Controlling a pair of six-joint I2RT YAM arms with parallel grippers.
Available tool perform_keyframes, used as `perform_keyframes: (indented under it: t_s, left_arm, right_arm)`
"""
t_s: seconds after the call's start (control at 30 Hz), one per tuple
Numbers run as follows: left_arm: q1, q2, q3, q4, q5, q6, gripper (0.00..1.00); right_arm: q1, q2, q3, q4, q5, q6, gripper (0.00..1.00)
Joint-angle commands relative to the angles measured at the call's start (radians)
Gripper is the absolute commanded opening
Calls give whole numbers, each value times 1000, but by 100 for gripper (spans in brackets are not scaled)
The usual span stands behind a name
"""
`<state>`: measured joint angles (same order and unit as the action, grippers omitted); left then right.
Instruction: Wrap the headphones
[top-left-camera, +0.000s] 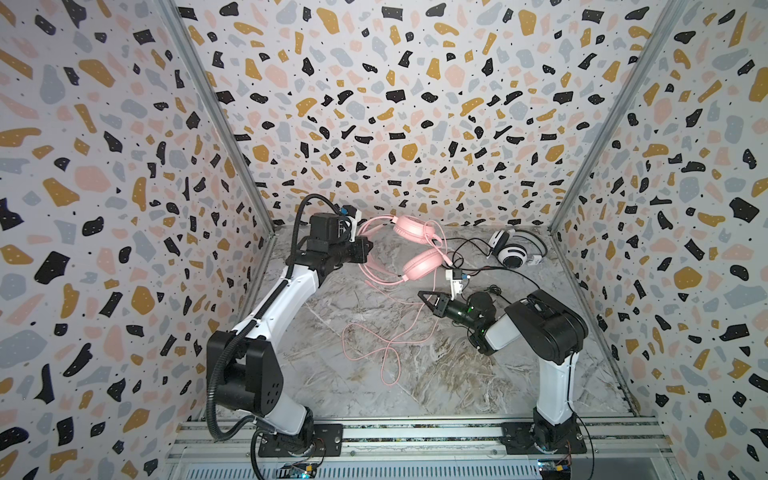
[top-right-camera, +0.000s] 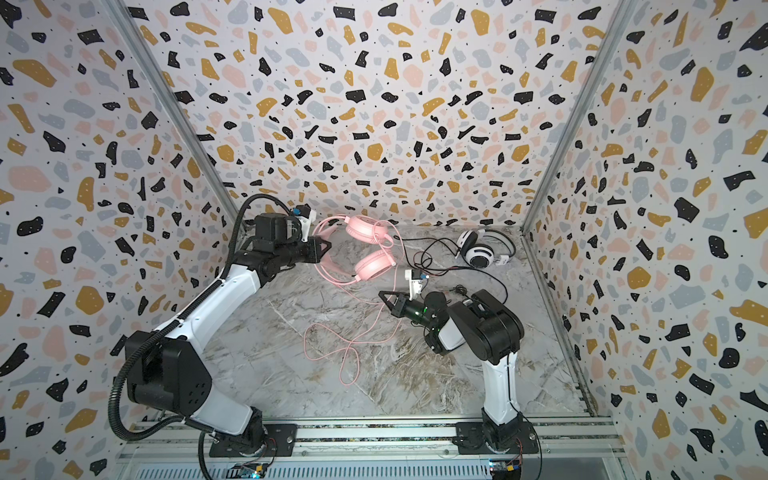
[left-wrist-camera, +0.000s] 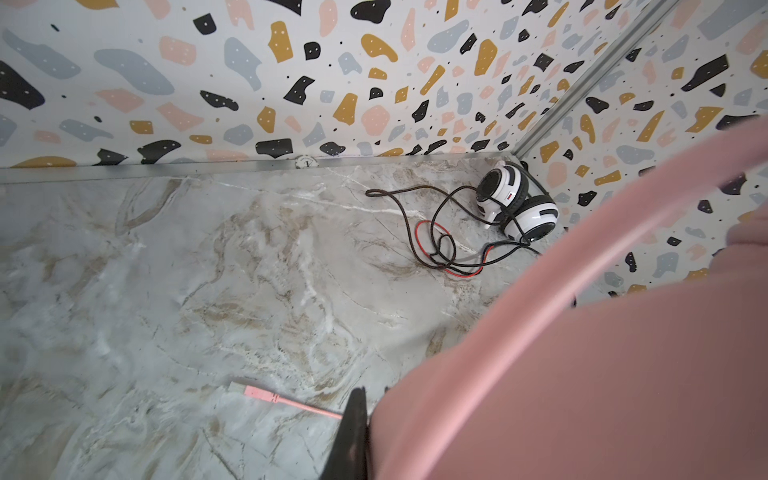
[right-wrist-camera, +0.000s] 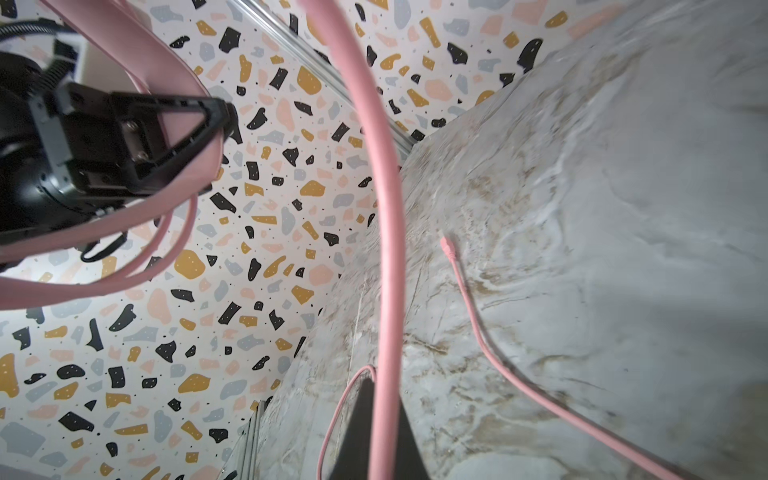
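The pink headphones (top-left-camera: 420, 264) hang tilted above the marble table (top-left-camera: 478, 386) at the back middle. My left gripper (top-left-camera: 366, 249) is shut on their pink headband (left-wrist-camera: 582, 374), which fills much of the left wrist view and hides one finger. Their pink cord (top-left-camera: 386, 345) trails down in loops onto the table, its plug (left-wrist-camera: 257, 390) lying flat. My right gripper (top-left-camera: 422, 295) is shut on a raised stretch of that cord (right-wrist-camera: 384, 291), below the ear cups. The white-and-black headphones (top-left-camera: 515, 249) lie in the back right corner, untouched.
Thin black cords (left-wrist-camera: 436, 241) and a red cord (left-wrist-camera: 428, 226) sprawl over the table between the white-and-black headphones and the pink ones, close behind my right wrist. Patterned walls (top-left-camera: 124, 208) close in the table on three sides.
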<state>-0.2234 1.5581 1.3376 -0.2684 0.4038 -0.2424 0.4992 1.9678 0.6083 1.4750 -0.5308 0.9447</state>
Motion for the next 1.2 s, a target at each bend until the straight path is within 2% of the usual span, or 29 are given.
perform_keyframes:
  t_s: [0.0,0.07,0.17,0.27,0.4,0.5,0.63,0.77,0.87,1.17]
  left_arm:
    - [6,0,41,22,-16,-7,0]
    - [5,0,40,22,-31,-10,0]
    - [3,18,49,-8,-74,-11,0]
    - [-10,53,73,-62,-144,10,0]
    - [-47,86,117,-144,-233,38,0]
    - [-72,85,120,-160,-300,62,0]
    - [-94,86,129,-173,-295,74,0]
    - [-137,88,132,-187,-365,104,0]
    - [-147,86,140,-193,-329,116,0]
    - [-167,53,121,-189,-507,107,0]
  right_arm:
    - [-67,-102,-56,43,-22,8,2]
    - [-106,-156,-93,9,-26,-12,2]
    - [-170,-252,-91,-134,-56,-65,2]
    - [-192,-385,-60,-413,-51,-194,2]
    - [-185,-582,32,-848,105,-436,2]
    - [-182,-693,80,-1028,169,-526,3]
    - [-174,-795,113,-1142,210,-581,3]
    - [-155,-856,154,-1226,227,-611,3]
    - [-125,-881,167,-1250,270,-642,3]
    - [-107,-926,211,-1317,303,-672,3]
